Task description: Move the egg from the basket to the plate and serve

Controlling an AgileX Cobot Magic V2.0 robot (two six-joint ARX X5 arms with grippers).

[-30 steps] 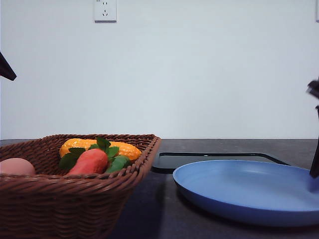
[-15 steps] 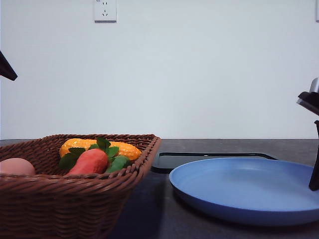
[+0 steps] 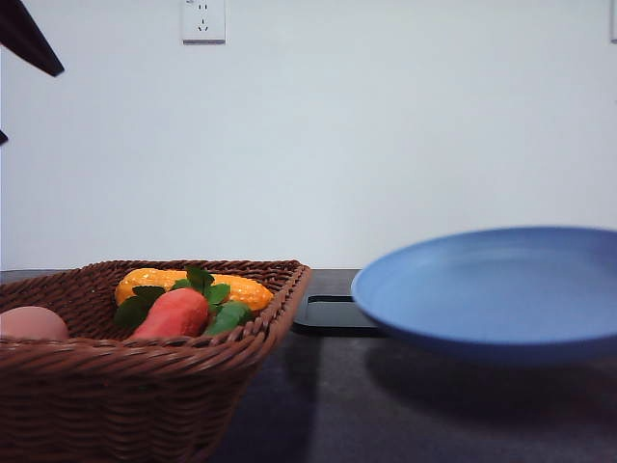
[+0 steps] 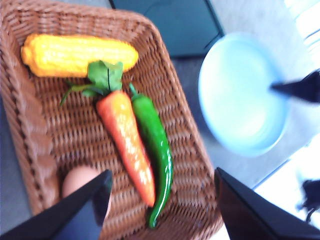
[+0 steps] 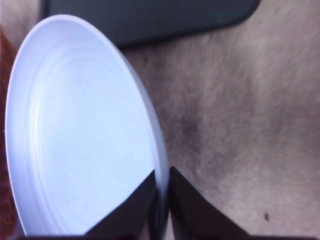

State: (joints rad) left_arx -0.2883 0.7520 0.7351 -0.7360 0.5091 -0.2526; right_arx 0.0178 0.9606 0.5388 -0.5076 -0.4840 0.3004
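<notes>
Right wrist view: the right end effector (image 5: pixel 161 197) is pinched shut on the rim of the wide matte blue plate (image 5: pixel 75 135), held level clear of the dark tabletop (image 3: pixel 415 415). The left end effector (image 4: pixel 160 200) hovers with fingers spread wide, empty, above the brown woven wicker basket (image 4: pixel 175 105). Just beneath its fingers, the pinkish-brown egg (image 4: pixel 79 181) lies near the basket's corner; its long axis is unclear.

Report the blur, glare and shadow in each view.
Front view: sharp, with the raised plate casting a soft shadow on the table. Left wrist view: motion-blurred, plate washed out by glare, egg soft. Right wrist view: plate overexposed, tabletop smeared, right pincer closed on the rim.
</notes>
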